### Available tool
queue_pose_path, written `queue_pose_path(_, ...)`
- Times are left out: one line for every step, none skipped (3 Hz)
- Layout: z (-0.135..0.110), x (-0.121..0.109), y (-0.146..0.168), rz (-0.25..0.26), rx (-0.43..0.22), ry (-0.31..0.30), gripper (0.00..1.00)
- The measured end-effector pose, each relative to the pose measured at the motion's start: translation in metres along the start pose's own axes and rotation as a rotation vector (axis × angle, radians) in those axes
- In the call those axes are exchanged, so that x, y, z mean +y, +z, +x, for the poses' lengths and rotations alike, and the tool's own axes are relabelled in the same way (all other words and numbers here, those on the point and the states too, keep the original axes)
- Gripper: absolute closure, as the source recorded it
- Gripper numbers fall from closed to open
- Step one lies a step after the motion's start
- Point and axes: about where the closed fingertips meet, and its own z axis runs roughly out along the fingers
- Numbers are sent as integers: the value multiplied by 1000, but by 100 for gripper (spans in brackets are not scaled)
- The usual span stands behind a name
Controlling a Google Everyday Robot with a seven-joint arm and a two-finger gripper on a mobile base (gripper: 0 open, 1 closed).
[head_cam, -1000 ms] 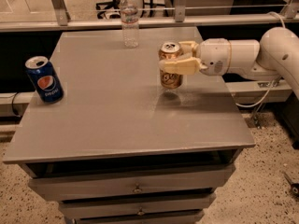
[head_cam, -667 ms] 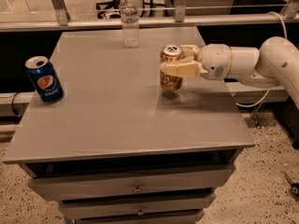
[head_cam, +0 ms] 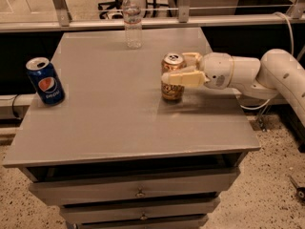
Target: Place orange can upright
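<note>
Camera view: the gripper (head_cam: 177, 67) reaches in from the right, over the right half of the grey table (head_cam: 109, 128). Its jaws are open around the orange can (head_cam: 172, 82), one pale jaw across the can's near side and the other behind it on the far side. The can stands upright with its silver top showing. Its base is at the table surface. A blue Pepsi can (head_cam: 45, 80) stands upright near the left edge, well apart from the gripper. A clear water bottle (head_cam: 133, 19) stands at the far edge, also well apart.

The placing looks almost finished, and what is left is pulling the hand clear, which is where the risk lies.
- **Dragging:** a jaw that drags would tip the light can to one side.
- **Retreat:** pulling the arm back to the right before both jaws clear could hook the can and pull it towards the right edge.

The other two things are too far off to be struck.
</note>
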Motion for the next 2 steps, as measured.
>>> queue_pose_path(6, 1, 5, -4, 3, 8, 0)
queue_pose_path(11, 2, 5, -5, 19, 13, 0)
